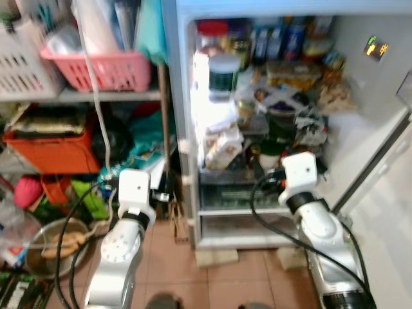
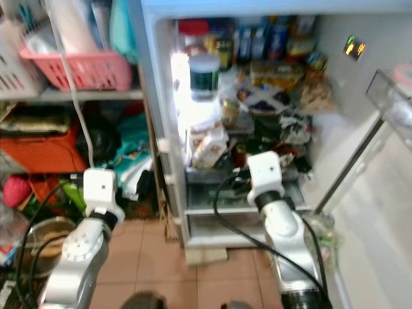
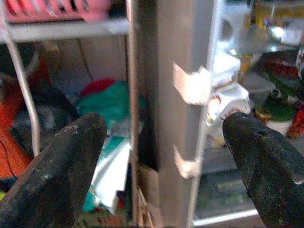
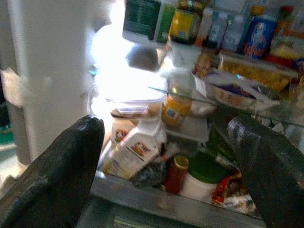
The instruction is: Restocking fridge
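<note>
The fridge (image 1: 185, 129) stands open with a bright light inside and crowded shelves. A dark green jar (image 1: 223, 72) sits on the upper shelf. A white carton (image 4: 135, 149), a yellow jar (image 4: 175, 109) and a green-lidded tub (image 4: 204, 173) sit lower down. My right gripper (image 4: 165, 126) is open and empty, facing the lower shelf from just outside. My left gripper (image 3: 164, 126) is open and empty too, in front of the fridge's left side wall (image 3: 180, 71). The left wrist (image 1: 135, 190) is left of the fridge and the right wrist (image 1: 299, 170) is before the shelves.
The fridge door (image 1: 386, 193) swings open on the right. A cluttered rack on the left holds a pink basket (image 1: 103, 67) and an orange crate (image 1: 51, 151). A metal bowl (image 1: 55, 248) sits low on the left. Tiled floor (image 1: 225, 277) lies below the fridge.
</note>
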You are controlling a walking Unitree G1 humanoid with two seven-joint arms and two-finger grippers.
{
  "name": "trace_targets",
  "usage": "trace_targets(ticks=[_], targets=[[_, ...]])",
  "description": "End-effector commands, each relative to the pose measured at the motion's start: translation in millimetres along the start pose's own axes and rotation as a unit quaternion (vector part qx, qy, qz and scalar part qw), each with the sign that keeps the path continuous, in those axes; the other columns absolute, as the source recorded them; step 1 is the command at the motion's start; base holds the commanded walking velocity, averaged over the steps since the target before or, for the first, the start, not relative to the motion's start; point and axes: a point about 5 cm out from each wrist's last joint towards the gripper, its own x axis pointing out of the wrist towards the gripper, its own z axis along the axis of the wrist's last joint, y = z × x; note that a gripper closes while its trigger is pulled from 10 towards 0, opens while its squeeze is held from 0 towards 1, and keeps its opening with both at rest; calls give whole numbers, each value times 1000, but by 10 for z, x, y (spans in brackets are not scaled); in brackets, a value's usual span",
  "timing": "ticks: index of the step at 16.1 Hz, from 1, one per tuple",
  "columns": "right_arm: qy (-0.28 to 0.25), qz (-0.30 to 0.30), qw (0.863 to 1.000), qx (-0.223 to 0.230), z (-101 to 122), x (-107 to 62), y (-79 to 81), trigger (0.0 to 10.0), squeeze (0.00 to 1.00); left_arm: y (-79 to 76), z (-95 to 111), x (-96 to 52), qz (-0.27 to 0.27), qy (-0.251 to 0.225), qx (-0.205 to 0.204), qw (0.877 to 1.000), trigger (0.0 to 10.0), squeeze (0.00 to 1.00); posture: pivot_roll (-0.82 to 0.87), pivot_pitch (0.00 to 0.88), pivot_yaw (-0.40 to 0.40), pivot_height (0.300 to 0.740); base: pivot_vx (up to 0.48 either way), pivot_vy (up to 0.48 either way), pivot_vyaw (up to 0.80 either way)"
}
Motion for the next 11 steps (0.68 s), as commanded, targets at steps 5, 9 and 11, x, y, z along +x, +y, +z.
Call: trace_targets(ticks=[5,9,11], targets=[[-28,15,999,-15,107,151,59,10000,0,122,154,45,20,-27,31,999,10000,0,65,0,19,740,0,93,-800],[-25,9,1000,-5,94,206,106,10000,0,124,167,56,23,-30,31,999,10000,0,66,0,11,740,0,0,-800],[-28,24,999,-8,103,201,162,10000,0,94,163,45,14,-29,29,999,10000,0,69,0,6,740,0,0,-800]])
